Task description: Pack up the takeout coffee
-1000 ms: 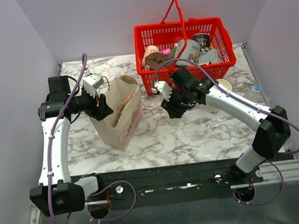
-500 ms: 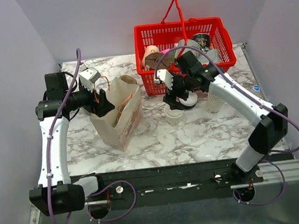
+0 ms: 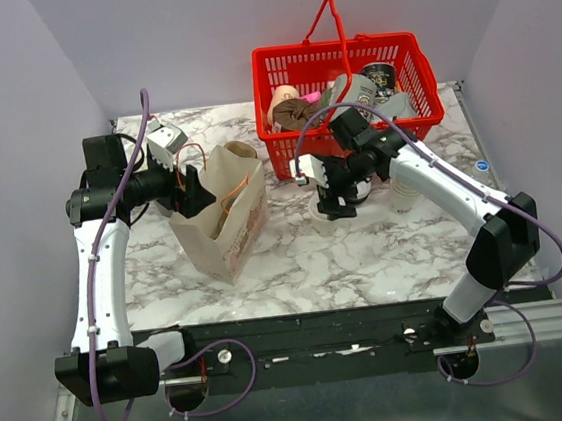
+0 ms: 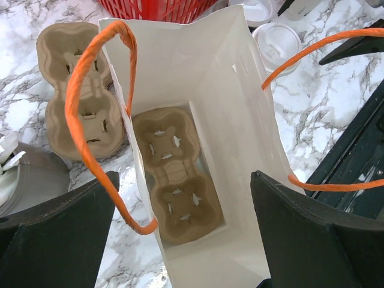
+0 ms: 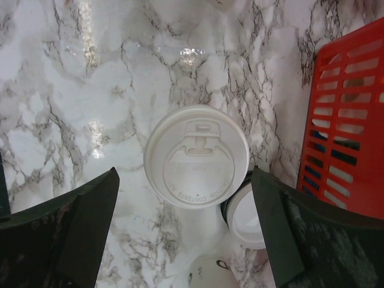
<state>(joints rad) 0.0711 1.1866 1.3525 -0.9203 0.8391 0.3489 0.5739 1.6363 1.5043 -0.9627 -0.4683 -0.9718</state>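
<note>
The takeout coffee [image 5: 197, 157], a small white lidded cup, stands upright on the marble in front of the red basket [image 3: 320, 215]. My right gripper [image 5: 184, 171] hovers open right over it, a finger on each side of the lid and neither touching. The brown paper bag [image 3: 227, 226] stands open at the left with orange handles. My left gripper [image 4: 184, 177] is open above the bag's mouth [image 3: 197, 192], straddling its rim. A cardboard cup carrier [image 4: 174, 180] lies flat on the bag's bottom. The cup also shows beyond the bag [image 4: 277, 43].
A red basket [image 3: 347, 73] full of odds and ends stands at the back right. A short stack of lids [image 5: 249, 219] sits beside the cup. A stack of lidless cups [image 3: 405, 192] stands further right. A second carrier [image 4: 75, 102] lies behind the bag.
My right gripper opened wider over the lidded cup, which stands on the table. My left gripper opened wider at the bag's rim; the left arm barely moved.
</note>
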